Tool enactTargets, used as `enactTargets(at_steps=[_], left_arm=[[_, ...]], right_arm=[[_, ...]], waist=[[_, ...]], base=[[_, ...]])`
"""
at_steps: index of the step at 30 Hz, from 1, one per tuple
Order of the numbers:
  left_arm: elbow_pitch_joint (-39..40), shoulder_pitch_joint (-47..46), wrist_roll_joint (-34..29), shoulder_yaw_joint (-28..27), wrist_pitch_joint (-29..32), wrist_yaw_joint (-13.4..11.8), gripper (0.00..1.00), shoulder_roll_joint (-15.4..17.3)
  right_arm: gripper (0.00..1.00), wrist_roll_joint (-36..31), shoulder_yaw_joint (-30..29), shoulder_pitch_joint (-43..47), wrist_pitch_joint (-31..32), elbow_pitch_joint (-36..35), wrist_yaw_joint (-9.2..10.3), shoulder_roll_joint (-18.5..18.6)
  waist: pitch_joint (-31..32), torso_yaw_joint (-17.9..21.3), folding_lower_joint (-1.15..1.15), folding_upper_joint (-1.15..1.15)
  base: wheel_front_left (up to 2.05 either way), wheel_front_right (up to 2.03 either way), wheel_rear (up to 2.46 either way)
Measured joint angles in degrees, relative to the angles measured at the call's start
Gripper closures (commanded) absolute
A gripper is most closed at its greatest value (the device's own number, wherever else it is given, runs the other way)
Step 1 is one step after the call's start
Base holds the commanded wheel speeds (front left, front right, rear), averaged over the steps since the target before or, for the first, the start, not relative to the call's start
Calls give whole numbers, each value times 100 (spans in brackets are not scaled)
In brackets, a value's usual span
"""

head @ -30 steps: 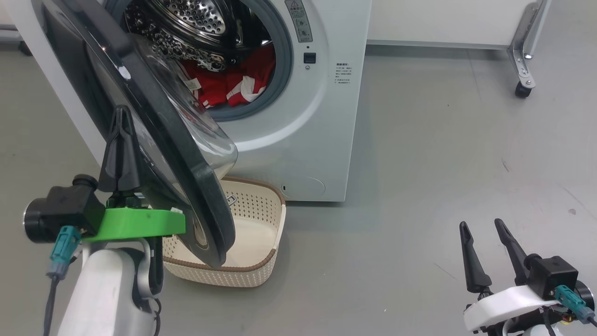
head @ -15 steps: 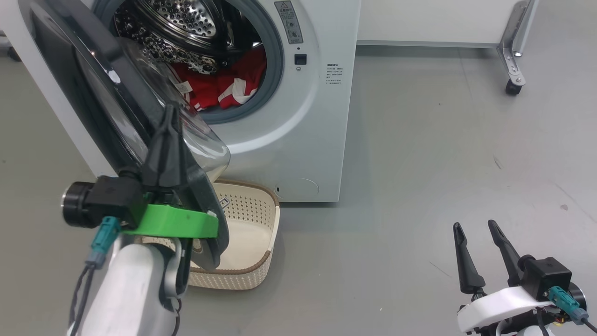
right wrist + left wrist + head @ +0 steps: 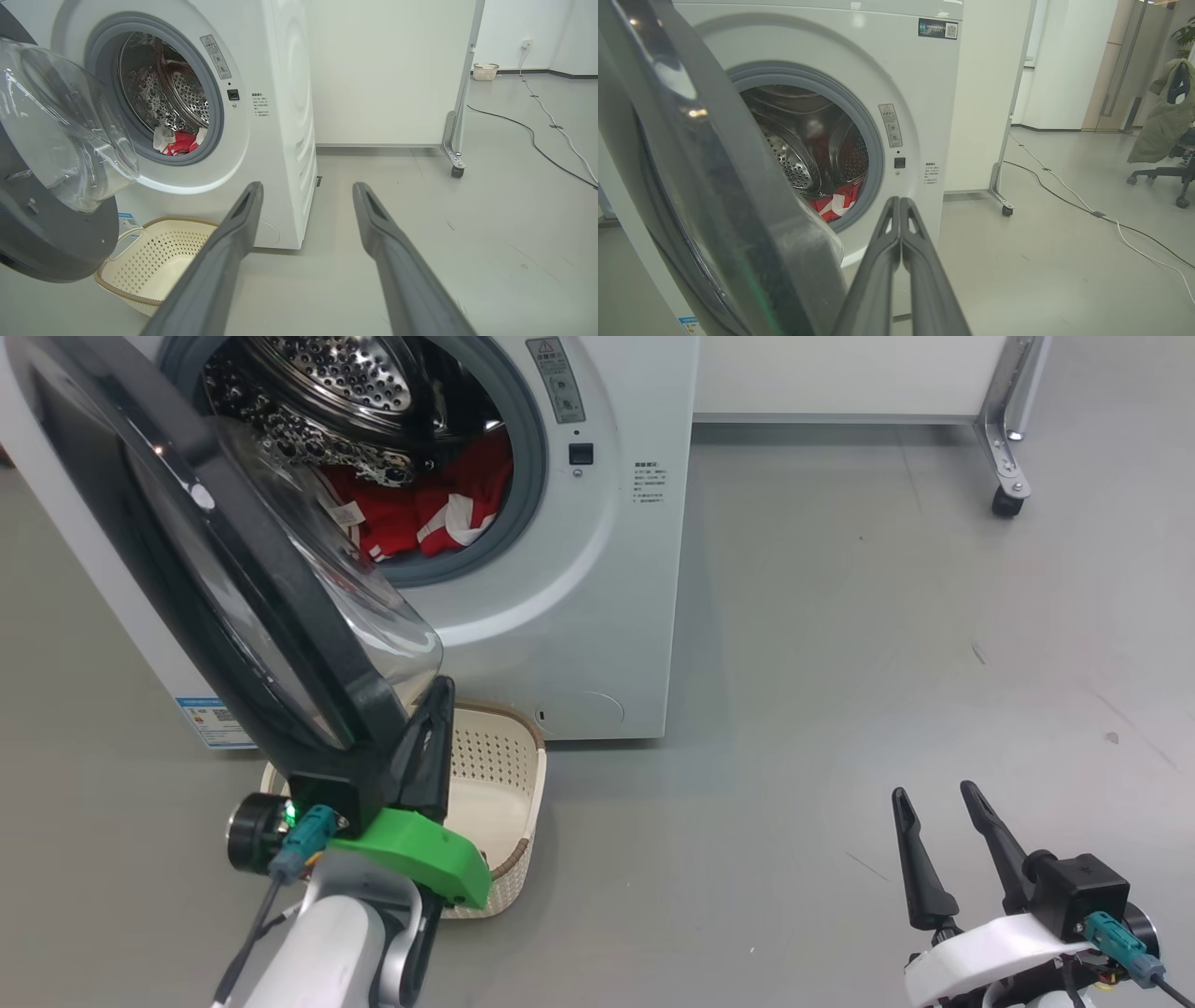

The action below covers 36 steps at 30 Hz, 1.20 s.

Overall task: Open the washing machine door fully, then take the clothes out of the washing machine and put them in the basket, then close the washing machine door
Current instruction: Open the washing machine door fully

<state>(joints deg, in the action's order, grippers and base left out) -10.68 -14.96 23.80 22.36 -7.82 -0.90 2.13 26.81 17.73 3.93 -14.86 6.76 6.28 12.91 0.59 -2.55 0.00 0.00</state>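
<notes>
Now the step in hand, in my judgement, is to swing the door fully open. The left pincer (image 3: 441,702), its two long dark fingers pressed together on nothing, stands just beside the low free edge of the large round washing machine door with glossy black rim and clear glass bowl (image 3: 280,607), on its inner side. Whether it touches the door, I cannot tell. To do this well, I would lay the side of the closed fingers on the rim here, far from the hinge. I would then push leftward in a slow arc, so the tips do not slide onto the glass.

Just under and behind the pincer sits the small cream plastic basket with perforated walls (image 3: 495,756), partly below the door. Beyond the tips stands the big white washing machine (image 3: 597,597), with the bright red clothes with white stripes (image 3: 420,518) lying inside, not yet taken out.

The pale left forearm (image 3: 317,943) rises steeply, with a green bracket (image 3: 420,854) at the wrist and the fingers pointing up and forward. Well to the right of it, the right pincer (image 3: 934,793) waits low, fingers apart and empty.
</notes>
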Motion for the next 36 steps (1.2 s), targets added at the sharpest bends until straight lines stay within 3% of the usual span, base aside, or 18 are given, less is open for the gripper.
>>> enactTargets(at_steps=[17,36], left_arm=[[-755,81,287,179,125,-192,100,3],[-1211,-8,407,15,-141,-338,100,-18]], right_arm=[[0,-15,-96,-4,1,96,-32,-51],[0,-15,-218,-4,1,136,-34,-81]], waist=[[-172,288,0,0],[-221,189,0,0]], base=[[0,0,0],[0,0,0]])
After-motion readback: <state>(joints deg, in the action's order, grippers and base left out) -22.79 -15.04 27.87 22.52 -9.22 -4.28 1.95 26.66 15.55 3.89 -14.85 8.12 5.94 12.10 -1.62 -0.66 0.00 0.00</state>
